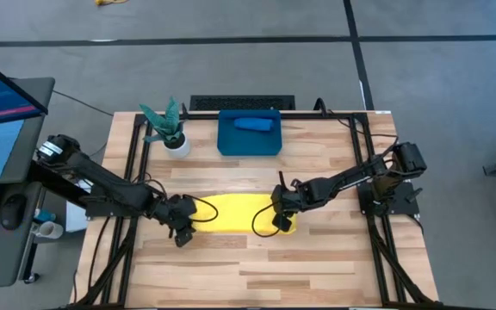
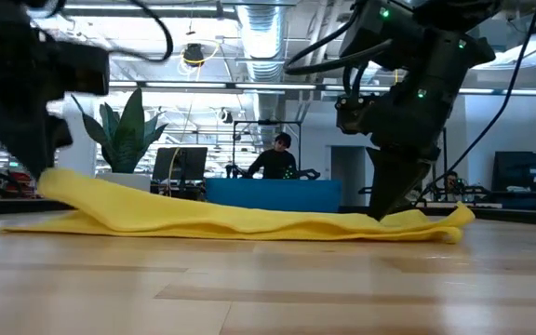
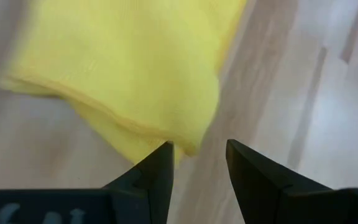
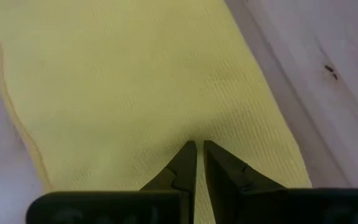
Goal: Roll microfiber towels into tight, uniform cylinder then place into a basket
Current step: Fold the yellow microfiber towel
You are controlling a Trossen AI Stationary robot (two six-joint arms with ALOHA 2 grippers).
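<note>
Your yellow towel (image 1: 231, 212) lies flat on the worktop (image 1: 317, 267), stretched between both grippers. Your right gripper (image 4: 199, 149) presses its nearly closed fingers onto the cloth. Your left gripper (image 3: 197, 155) hangs parted, one finger touching the towel's corner. Beyond them, the basket (image 1: 227, 145) holds the blue towel (image 1: 252, 123).

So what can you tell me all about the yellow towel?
The yellow towel is a soft, finely ribbed cloth, lying spread out in a long strip across the middle of the wooden table, not rolled yet. In the low view it looks rumpled, one end lifted. The right claw is nearly shut, tips down on the cloth. The left claw is open at the other end's folded corner.
</note>
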